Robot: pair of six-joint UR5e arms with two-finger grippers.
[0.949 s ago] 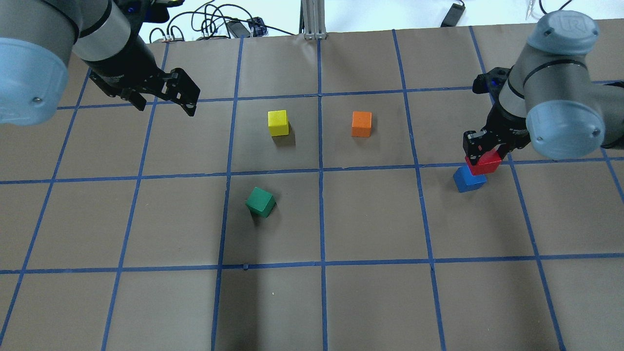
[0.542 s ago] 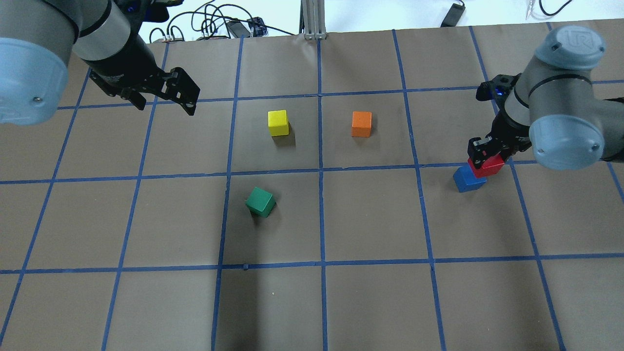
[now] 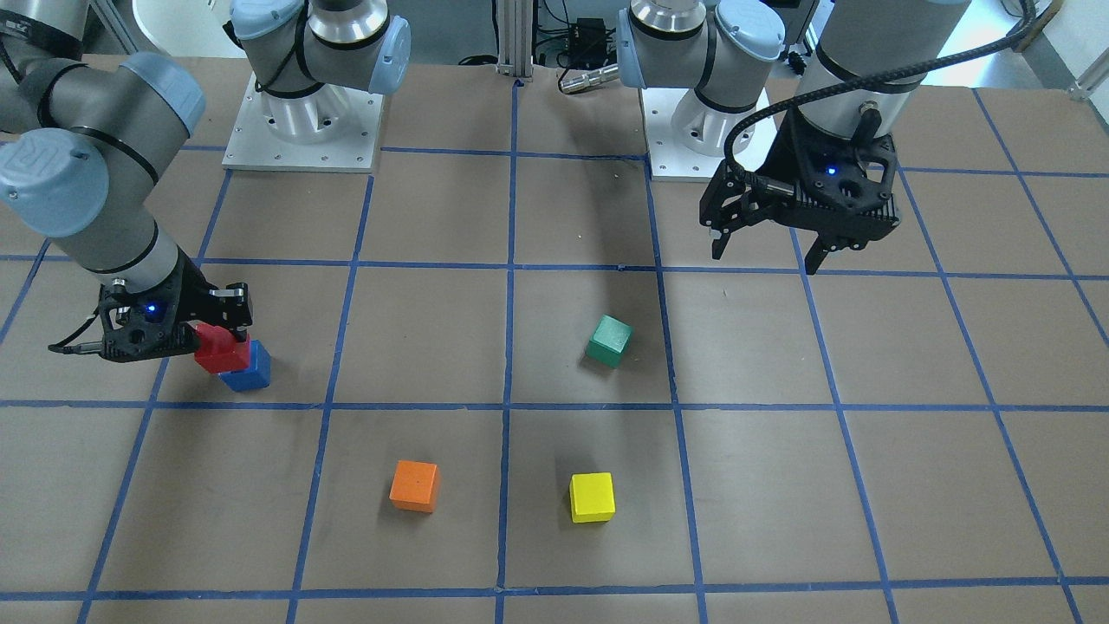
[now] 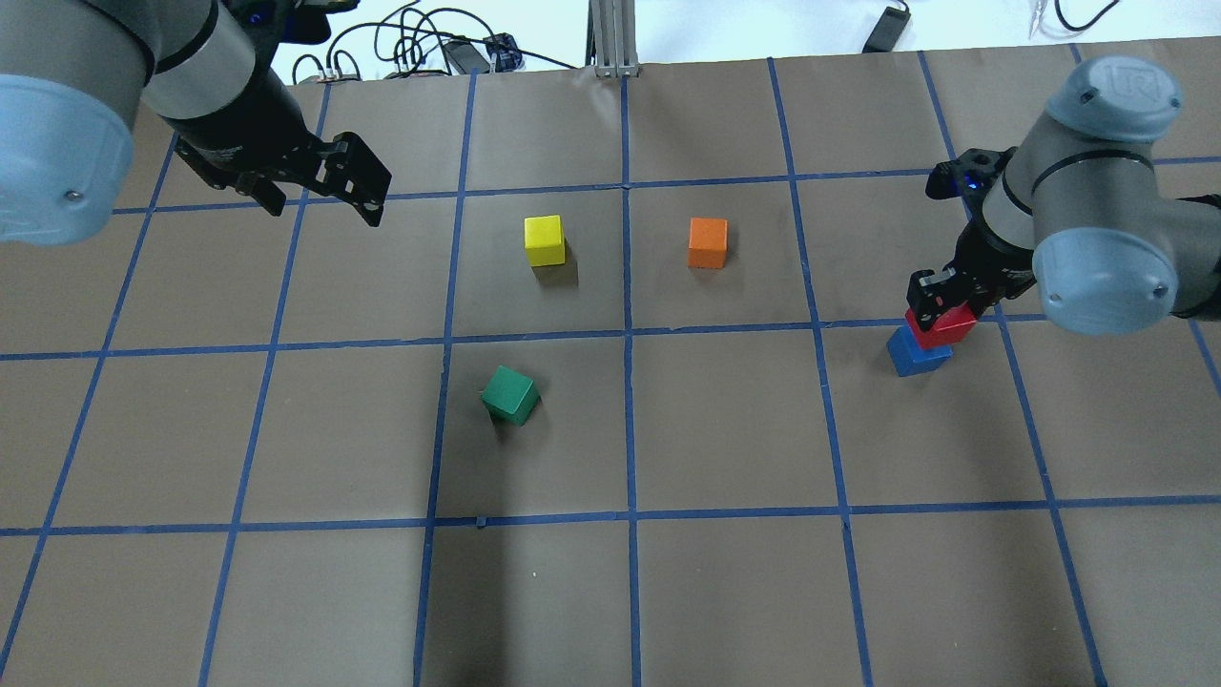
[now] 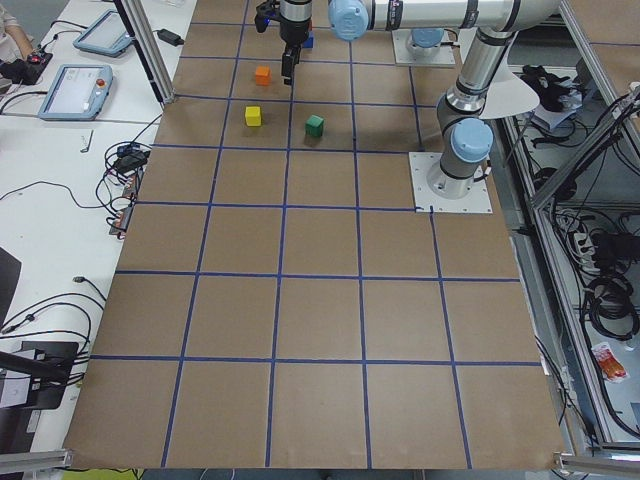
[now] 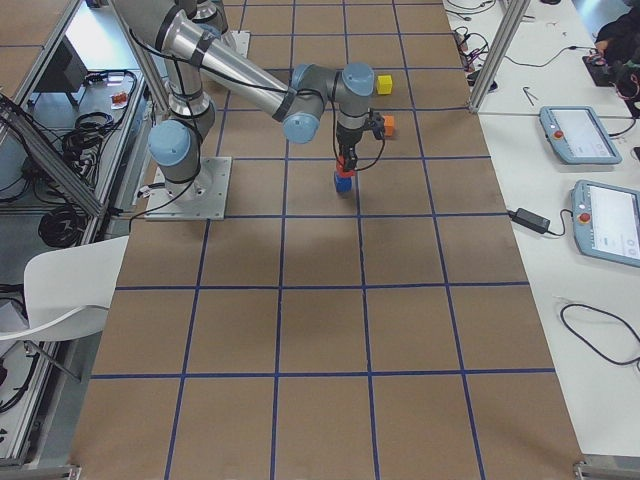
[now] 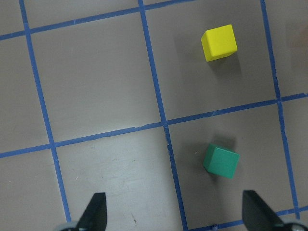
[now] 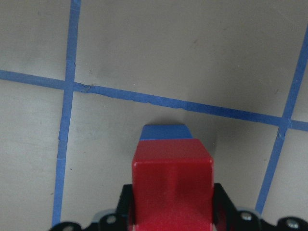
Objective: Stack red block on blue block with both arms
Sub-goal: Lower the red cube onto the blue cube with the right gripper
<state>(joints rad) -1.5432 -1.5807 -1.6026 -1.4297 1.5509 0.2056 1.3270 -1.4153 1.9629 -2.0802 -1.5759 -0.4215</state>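
My right gripper (image 4: 940, 301) is shut on the red block (image 4: 942, 324) and holds it right on top of the blue block (image 4: 918, 351), slightly offset; whether they touch I cannot tell. In the right wrist view the red block (image 8: 172, 180) sits between the black fingers and a strip of the blue block (image 8: 165, 132) shows beyond it. In the front view the red block (image 3: 221, 353) overlaps the blue block (image 3: 249, 373). My left gripper (image 4: 358, 186) is open and empty, high above the table's far left; its fingertips (image 7: 96, 211) frame the left wrist view.
A yellow cube (image 4: 544, 240), an orange cube (image 4: 707, 242) and a green cube (image 4: 510, 394) lie mid-table, apart from each other. The brown table has a blue tape grid (image 4: 627, 334). Cables lie beyond the far edge (image 4: 420, 48).
My right gripper has lowered the red block and shifted it slightly left, closer over the blue block. The left arm has not moved.
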